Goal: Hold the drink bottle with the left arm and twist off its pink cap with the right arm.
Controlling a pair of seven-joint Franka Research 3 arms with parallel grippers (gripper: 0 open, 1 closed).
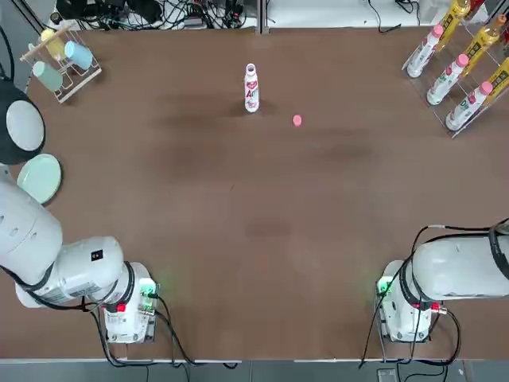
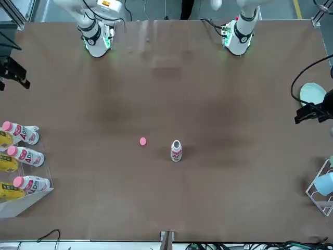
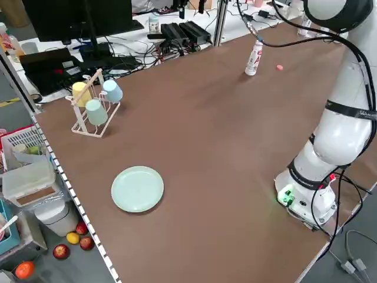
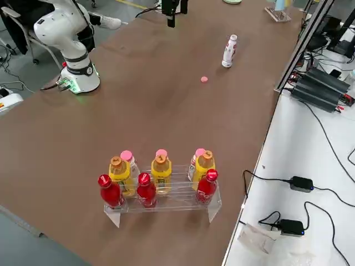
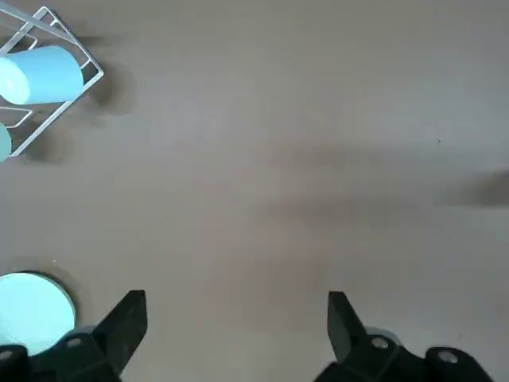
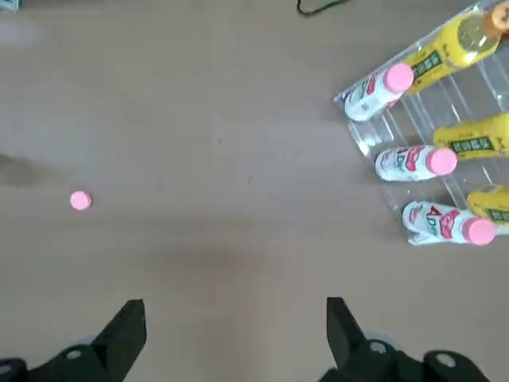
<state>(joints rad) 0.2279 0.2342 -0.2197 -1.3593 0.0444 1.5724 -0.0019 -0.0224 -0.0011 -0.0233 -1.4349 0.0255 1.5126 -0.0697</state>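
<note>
table (image 1: pixel 238 239) bears uncapped drink bottle (image 1: pixel 251 87), pink cap (image 1: pixel 297 120) beside; both tools released.

Cap (image 1: pixel 297 120) on table, R of bottle (image 1: pixel 251 88)

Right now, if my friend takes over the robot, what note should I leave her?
Left claw: open, empty, high over bare table on the robot's left side.
Right claw: open, empty, high over the table on the right side.
Drink bottle: standing upright at the far middle of the table, nobody holding it, its top open.
Pink cap: already off, lying on the table beside the bottle, a bit toward the robot's right.
Done: the cap is twisted off and both arms are pulled back.
Left: nothing more, it seems.
</note>
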